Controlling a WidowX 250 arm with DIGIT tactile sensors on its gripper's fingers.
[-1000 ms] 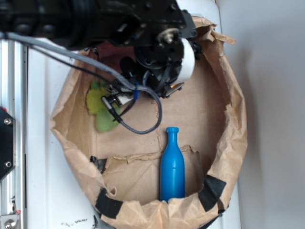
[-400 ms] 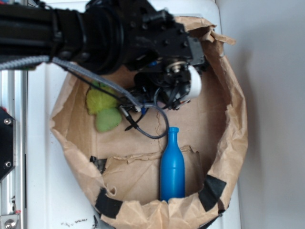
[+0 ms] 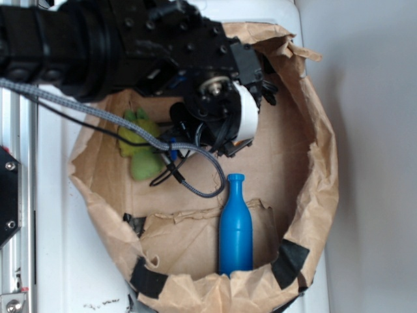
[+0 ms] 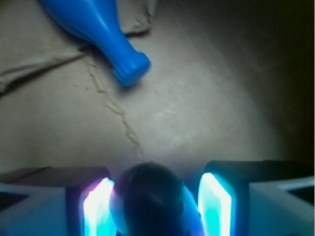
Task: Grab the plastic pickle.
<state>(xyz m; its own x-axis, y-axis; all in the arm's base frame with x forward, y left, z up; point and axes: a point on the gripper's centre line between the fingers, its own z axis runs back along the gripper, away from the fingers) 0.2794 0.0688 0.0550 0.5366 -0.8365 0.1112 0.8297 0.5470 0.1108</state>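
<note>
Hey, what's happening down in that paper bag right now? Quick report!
Claw open, fingers either side of the plastic pickle. Not yet clamped. Blue bottle lies clear ahead; nothing in the way.

Blue bottle (image 3: pixel 235 233): glossy smooth plastic. Bag (image 3: pixel 313 195): matt crinkled brown paper. Green toy (image 3: pixel 138 150): fuzzy plush.

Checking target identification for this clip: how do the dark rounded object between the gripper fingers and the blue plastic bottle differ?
The dark, rounded plastic pickle sits between the gripper fingers, whereas the blue plastic bottle lies free on the brown paper floor. The pickle looks dark and blunt-ended; the bottle is bright blue, tapering to a flared mouth. The pickle is hidden under the arm in the exterior view; the bottle shows fully there. Both look smooth.
</note>
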